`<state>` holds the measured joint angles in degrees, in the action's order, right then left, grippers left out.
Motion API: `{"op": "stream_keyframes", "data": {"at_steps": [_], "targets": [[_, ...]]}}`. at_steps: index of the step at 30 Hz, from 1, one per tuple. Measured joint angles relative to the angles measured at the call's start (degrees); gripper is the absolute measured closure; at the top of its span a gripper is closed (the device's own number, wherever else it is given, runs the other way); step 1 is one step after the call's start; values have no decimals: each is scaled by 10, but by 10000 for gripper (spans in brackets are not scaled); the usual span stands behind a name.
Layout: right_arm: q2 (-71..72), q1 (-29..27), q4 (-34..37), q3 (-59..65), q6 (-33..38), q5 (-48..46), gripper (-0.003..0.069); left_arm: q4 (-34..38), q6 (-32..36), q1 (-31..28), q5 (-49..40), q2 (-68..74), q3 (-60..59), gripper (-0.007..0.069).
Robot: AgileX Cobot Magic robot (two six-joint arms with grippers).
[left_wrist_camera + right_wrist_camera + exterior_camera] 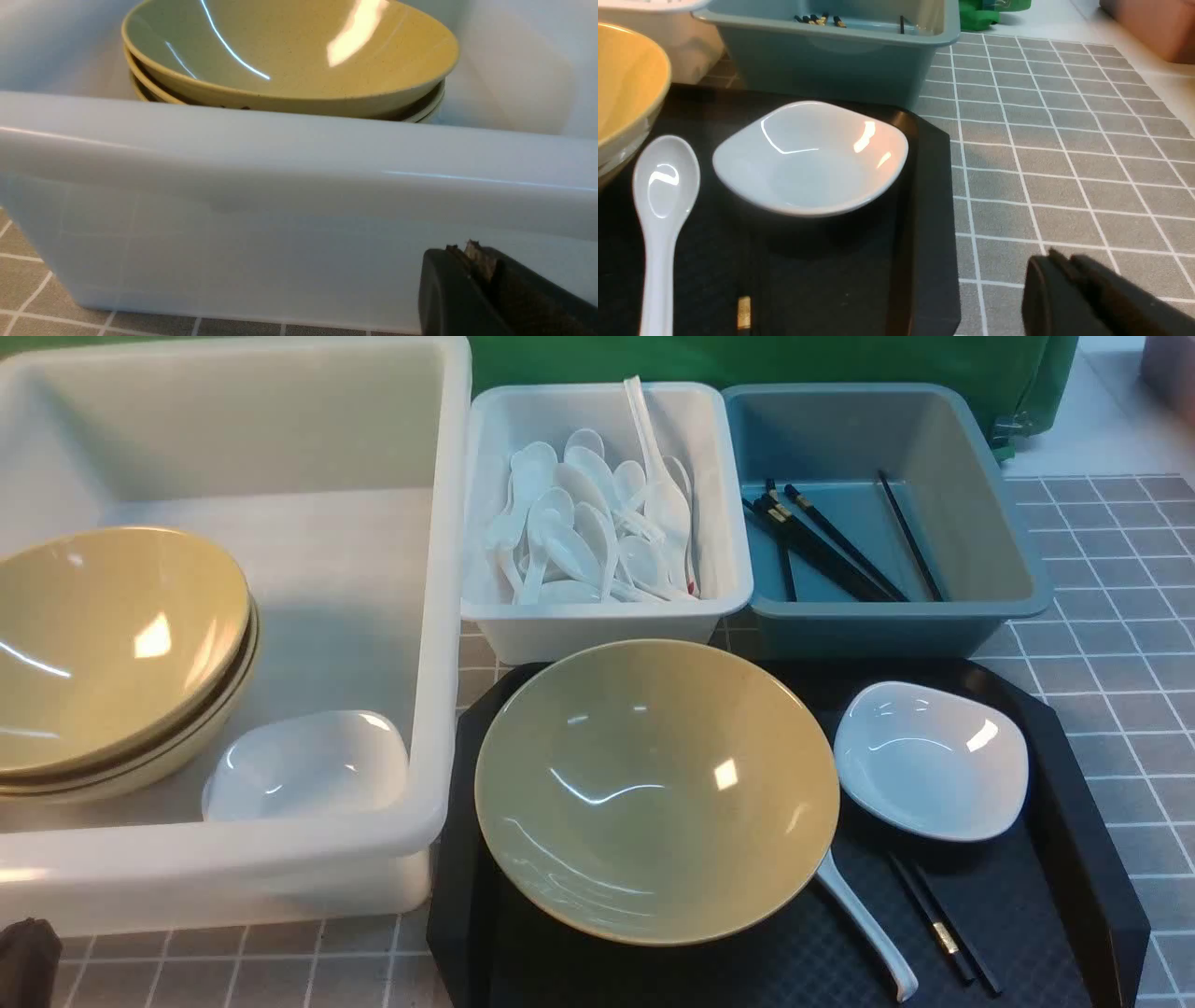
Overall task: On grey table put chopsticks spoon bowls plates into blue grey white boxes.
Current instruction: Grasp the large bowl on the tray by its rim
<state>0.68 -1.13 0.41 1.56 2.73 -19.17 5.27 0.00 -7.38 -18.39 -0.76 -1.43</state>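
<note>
On the black tray [1074,821] sit a large yellow bowl [653,789], a small white dish [929,761], a white spoon [864,933] and a pair of black chopsticks [943,922]. The big white box [429,616] holds stacked yellow bowls [112,644] and a white dish [308,765]. The middle white box [607,616] holds several spoons; the blue-grey box [896,616] holds chopsticks. My left gripper [467,252] is shut and empty, low outside the big box's near wall [280,210]. My right gripper [1059,261] is shut and empty over the table, right of the tray [924,210].
The grey tiled table [1120,644] lies open to the right of the tray and boxes. A green cloth [840,364] hangs behind the boxes. My left arm tip [28,961] shows at the bottom left corner.
</note>
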Motion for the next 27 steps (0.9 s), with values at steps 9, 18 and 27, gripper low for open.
{"op": "stream_keyframes", "data": {"at_steps": [9,18,27], "targets": [[0,0,0,0,0,0,580,0,0,0,0,0,0,632],[0,0,0,0,0,0,575,-11,12,0,1,0,0,632],[0,0,0,0,0,0,561,-33,23,0,1,0,0,632]]}}
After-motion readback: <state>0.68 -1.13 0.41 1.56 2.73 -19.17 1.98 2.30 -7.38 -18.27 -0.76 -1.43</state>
